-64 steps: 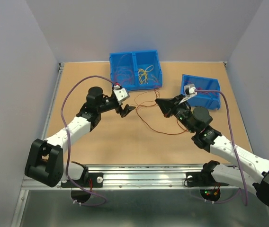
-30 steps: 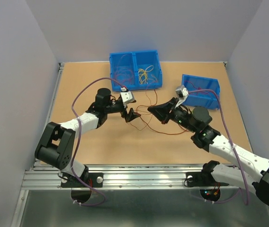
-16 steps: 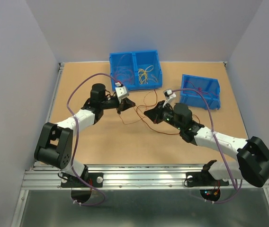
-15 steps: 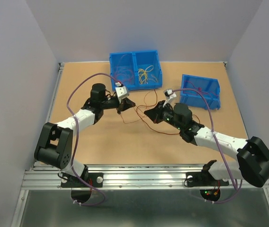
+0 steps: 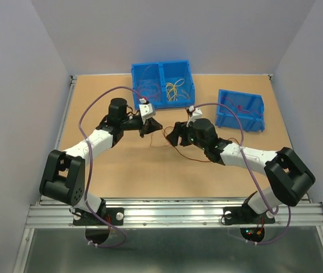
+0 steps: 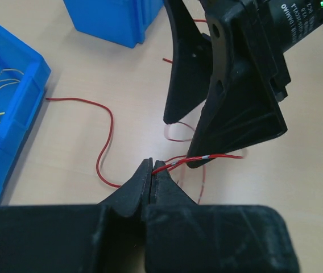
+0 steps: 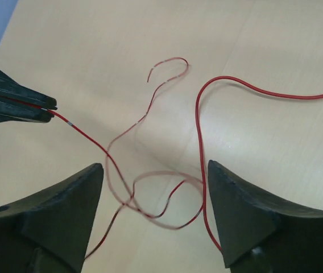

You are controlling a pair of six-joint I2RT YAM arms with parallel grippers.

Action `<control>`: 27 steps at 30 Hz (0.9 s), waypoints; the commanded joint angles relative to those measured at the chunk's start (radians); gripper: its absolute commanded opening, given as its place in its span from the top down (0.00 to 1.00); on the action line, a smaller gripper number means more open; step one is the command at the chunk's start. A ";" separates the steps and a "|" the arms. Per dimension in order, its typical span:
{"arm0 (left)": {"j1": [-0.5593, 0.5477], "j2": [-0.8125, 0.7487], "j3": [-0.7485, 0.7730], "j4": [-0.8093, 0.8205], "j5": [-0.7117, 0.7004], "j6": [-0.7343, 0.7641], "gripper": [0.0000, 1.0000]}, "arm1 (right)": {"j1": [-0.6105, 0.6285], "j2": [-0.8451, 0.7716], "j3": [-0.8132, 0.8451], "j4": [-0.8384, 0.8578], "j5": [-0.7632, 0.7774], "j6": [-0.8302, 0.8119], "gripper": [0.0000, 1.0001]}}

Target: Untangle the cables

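Thin red cables [image 5: 167, 145] curl in loops on the wooden table between my two grippers. My left gripper [image 5: 149, 128] is shut on the end of one red cable [image 6: 207, 157]; its jaws [image 6: 152, 170] meet with the wire pinched at the very tip. My right gripper [image 5: 176, 133] faces it a short way off, its fingers [image 6: 235, 108] looming just beyond the held wire. In the right wrist view the right gripper [image 7: 154, 166] stands open above the looped red cables [image 7: 150, 199], gripping nothing. A longer red cable [image 7: 198, 142] runs past its right finger.
A blue two-compartment bin [image 5: 134, 85] at the back holds yellow cables [image 5: 174, 90] on its right side. A smaller blue bin [image 5: 238, 122] with red wires stands at the back right. Mauve arm cables arc over both arms.
The left gripper has shut on the red cable and moved down a little. The right arm has swung left toward it, and its gripper has opened, letting go of the wire.
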 commanded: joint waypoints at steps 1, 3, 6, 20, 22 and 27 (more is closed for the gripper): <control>-0.009 0.001 0.071 -0.079 0.068 0.054 1.00 | 0.007 0.014 0.079 -0.010 -0.048 -0.102 0.18; -0.010 0.029 0.104 -0.114 0.078 0.071 1.00 | 0.007 0.038 0.098 -0.014 -0.114 -0.142 0.14; -0.009 0.053 0.130 -0.162 0.100 0.106 1.00 | 0.007 0.066 0.124 -0.024 -0.243 -0.216 0.09; -0.010 0.085 0.177 -0.297 0.104 0.233 1.00 | 0.023 0.161 0.219 -0.142 -0.389 -0.284 0.14; -0.009 0.085 0.180 -0.312 0.106 0.247 1.00 | 0.027 0.179 0.240 -0.166 -0.380 -0.287 0.14; -0.009 0.090 0.192 -0.337 0.106 0.272 1.00 | 0.039 0.250 0.285 -0.208 -0.357 -0.296 0.19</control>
